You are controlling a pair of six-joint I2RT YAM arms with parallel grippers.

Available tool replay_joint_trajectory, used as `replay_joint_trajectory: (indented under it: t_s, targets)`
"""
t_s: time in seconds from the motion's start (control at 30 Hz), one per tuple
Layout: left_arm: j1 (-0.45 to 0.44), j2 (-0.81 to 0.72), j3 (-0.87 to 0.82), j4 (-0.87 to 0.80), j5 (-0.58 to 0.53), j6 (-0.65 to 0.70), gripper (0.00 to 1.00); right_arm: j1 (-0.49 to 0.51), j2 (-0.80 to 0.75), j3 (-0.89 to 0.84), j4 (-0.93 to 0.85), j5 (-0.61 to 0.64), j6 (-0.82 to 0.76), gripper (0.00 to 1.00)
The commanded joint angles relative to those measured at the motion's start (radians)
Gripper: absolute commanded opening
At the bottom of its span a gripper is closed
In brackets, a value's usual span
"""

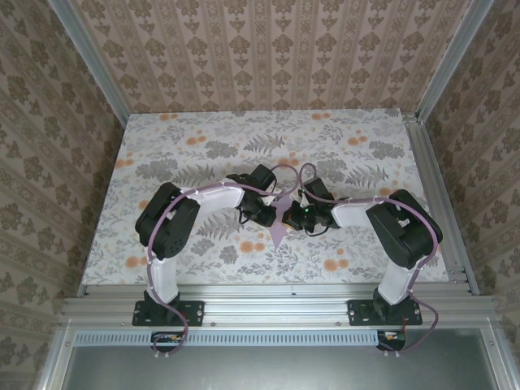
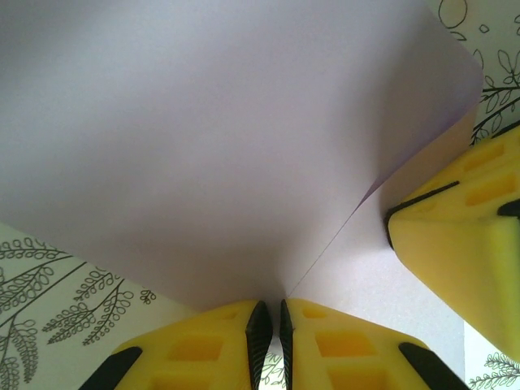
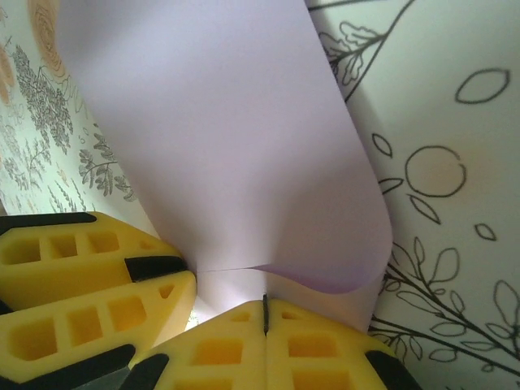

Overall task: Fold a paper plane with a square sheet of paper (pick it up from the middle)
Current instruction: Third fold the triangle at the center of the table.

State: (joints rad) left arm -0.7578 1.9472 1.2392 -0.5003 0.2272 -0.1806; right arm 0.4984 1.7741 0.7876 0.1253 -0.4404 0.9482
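Note:
The lavender square sheet of paper [image 1: 279, 221] lies between my two grippers on the middle of the table, bent, with a thin crease running to the left fingertips. From above it looks narrow, with a point toward the arm bases. My left gripper [image 2: 270, 305] pinches the sheet [image 2: 227, 146] at its fingertips, with only a thin slit between the pads. My right gripper [image 3: 265, 299] is shut tight on the curled lower edge of the sheet [image 3: 236, 138]. The two grippers [image 1: 268, 213] [image 1: 296, 216] nearly touch. A finished paper plane is out of view.
The floral tablecloth [image 1: 203, 146] covers the table, and patterned walls stand on three sides. Metal rails [image 1: 276, 302] run along the near edge by the arm bases. The right gripper's yellow fingers [image 2: 455, 236] crowd the left wrist view.

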Motion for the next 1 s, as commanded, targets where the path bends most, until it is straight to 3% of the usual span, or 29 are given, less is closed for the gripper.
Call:
replay_joint_trajectory:
  t_s: [0.0,0.4,0.67,0.97]
  targets:
    - [0.005,0.111,-0.074,-0.079,-0.115,0.027,0.18,-0.028,0.022,0.0,-0.078,0.076,-0.054,0.0]
    - [0.003,0.108,-0.077,-0.089,-0.15,0.036,0.18,-0.093,-0.054,-0.064,-0.095,0.157,-0.051,0.0]
    - [0.003,0.108,-0.075,-0.084,-0.14,0.036,0.18,-0.067,-0.13,-0.027,-0.072,0.078,-0.049,0.0]
    - [0.002,0.101,-0.076,-0.08,-0.13,0.035,0.18,-0.021,-0.019,0.027,0.005,0.045,-0.012,0.0]
